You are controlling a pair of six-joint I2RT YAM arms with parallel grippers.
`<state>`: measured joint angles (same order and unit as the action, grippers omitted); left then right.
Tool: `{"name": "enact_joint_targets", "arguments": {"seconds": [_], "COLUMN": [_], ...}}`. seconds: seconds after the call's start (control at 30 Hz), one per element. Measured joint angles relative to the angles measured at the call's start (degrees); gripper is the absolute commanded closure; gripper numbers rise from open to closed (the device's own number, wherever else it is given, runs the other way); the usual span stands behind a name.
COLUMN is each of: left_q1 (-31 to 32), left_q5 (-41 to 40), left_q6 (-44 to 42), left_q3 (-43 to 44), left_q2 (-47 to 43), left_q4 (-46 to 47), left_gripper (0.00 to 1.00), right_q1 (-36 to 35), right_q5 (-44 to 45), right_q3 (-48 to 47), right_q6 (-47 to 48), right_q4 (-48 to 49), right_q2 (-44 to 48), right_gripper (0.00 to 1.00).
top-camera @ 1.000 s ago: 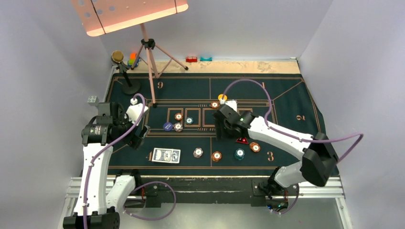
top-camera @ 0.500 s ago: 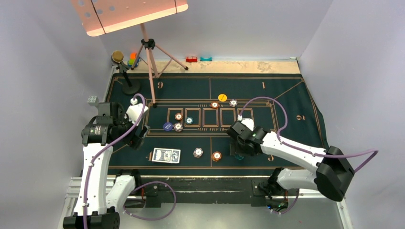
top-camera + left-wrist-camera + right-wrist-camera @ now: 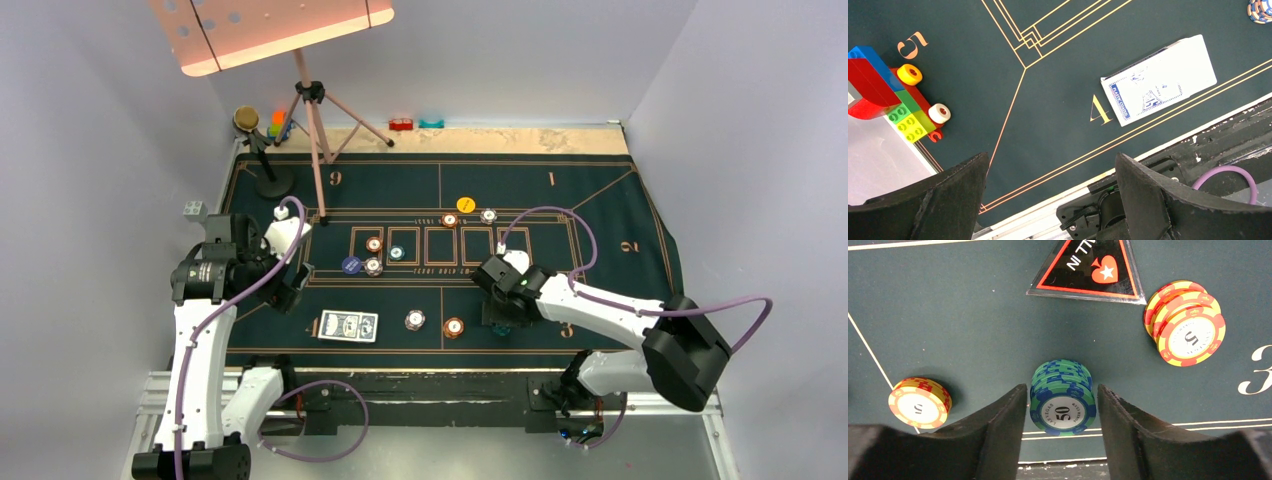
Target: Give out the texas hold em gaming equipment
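Observation:
My right gripper (image 3: 497, 318) (image 3: 1062, 407) is open and low over the mat near the "3". Its jaws stand either side of a green-and-blue "50" chip stack (image 3: 1063, 395) with small gaps, not pressing it. The red triangular marker (image 3: 1088, 267) lies just beyond, with an orange chip stack (image 3: 1188, 325) to the right and another (image 3: 919, 402) to the left. The blue-backed cards (image 3: 348, 325) (image 3: 1159, 80) lie by the "4". My left gripper (image 3: 290, 288) (image 3: 1050, 195) is open and empty, above the mat's near left corner.
More chips (image 3: 415, 320) (image 3: 454, 327) lie along the near row. Chips and a blue disc (image 3: 350, 265) sit by the centre boxes, and a yellow disc (image 3: 465, 204) lies further back. Toy blocks (image 3: 893, 95) stand at the mat's left edge. A tripod stand (image 3: 315, 150) and a round-based stand (image 3: 272, 183) occupy the far left.
My right arm swung from the far centre of the mat back to the near row and came down around the green-and-blue chip stack. The left arm has not moved.

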<state>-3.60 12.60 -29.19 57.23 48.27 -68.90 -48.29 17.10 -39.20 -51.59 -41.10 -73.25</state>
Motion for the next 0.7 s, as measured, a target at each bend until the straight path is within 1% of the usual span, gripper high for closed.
{"name": "enact_joint_targets", "arguments": {"seconds": [0.5,0.6,0.7], "left_q1": [0.00,0.00,0.00], "left_q5": [0.00,0.00,0.00], "left_q6": [-0.39,-0.44,-0.44], "left_q3": [0.00,-0.04,-0.37], "left_q2": [0.00,0.00,0.00], "left_q4": [-0.02,0.02,0.07], "left_gripper": [0.00,0.00,0.00], "right_q1": [0.74,0.74,1.01], "right_q5": [0.20,0.28,0.85], "right_q3": [-0.24,-2.05,-5.92], "right_q6": [0.00,0.26,0.68], "right_q4": [-0.52,-2.89,-5.07], "right_q2": [0.39,1.38,2.71], "right_gripper": [0.79,0.83,0.84]}}
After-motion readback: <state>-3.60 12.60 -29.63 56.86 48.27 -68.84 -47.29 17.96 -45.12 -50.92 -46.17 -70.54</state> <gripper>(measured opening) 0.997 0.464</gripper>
